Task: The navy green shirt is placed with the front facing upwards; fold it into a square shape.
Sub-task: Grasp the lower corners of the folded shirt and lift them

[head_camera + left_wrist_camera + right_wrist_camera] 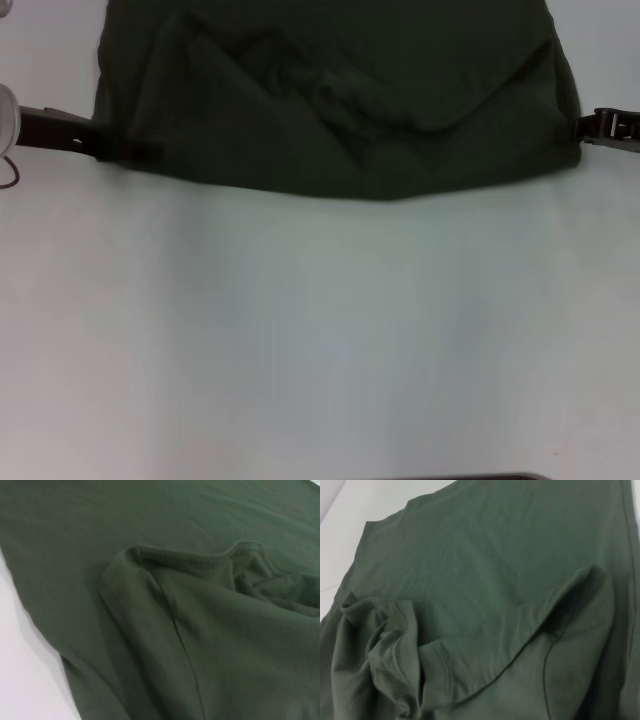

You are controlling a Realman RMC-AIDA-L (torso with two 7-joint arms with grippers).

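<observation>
The navy green shirt (340,110) lies at the far side of the white table, dark olive, with both sleeves folded in over the body and loose creases in the middle. No lettering shows. My left gripper (95,140) reaches in at the shirt's near left corner. At the near right corner is my right gripper (590,125). Both touch the cloth's edge. The left wrist view is filled with the shirt (200,630) and a folded-over hemmed sleeve. In the right wrist view the shirt (485,580) shows another folded sleeve and bunched cloth.
The white table (320,330) stretches bare from the shirt's near hem to the front. A white round object (6,115) with a thin reddish cord sits at the left edge. A dark strip (480,477) shows at the table's front edge.
</observation>
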